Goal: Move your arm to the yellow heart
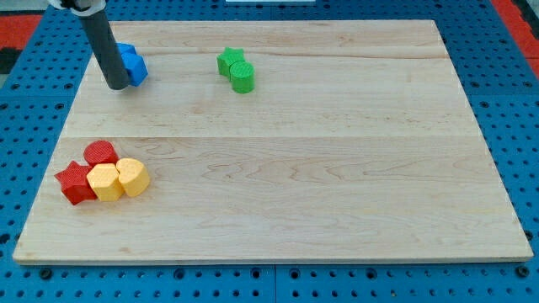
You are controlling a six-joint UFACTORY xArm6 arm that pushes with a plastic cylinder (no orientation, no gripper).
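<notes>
The yellow heart (pixel 133 177) lies at the view's lower left, at the right end of a tight cluster. A second yellow block (pixel 104 182), many-sided, touches its left side. My tip (pixel 116 85) is at the view's upper left, far above the yellow heart. It stands right beside the left edge of a blue block (pixel 132 64). The dark rod rises from the tip to the view's top edge.
A red star (pixel 74 183) and a rounded red block (pixel 99 153) sit to the left of the yellow blocks, touching them. A green star (pixel 231 60) and a green round block (pixel 242 78) sit together at the top centre. The wooden board (pixel 337 168) lies on a blue pegboard.
</notes>
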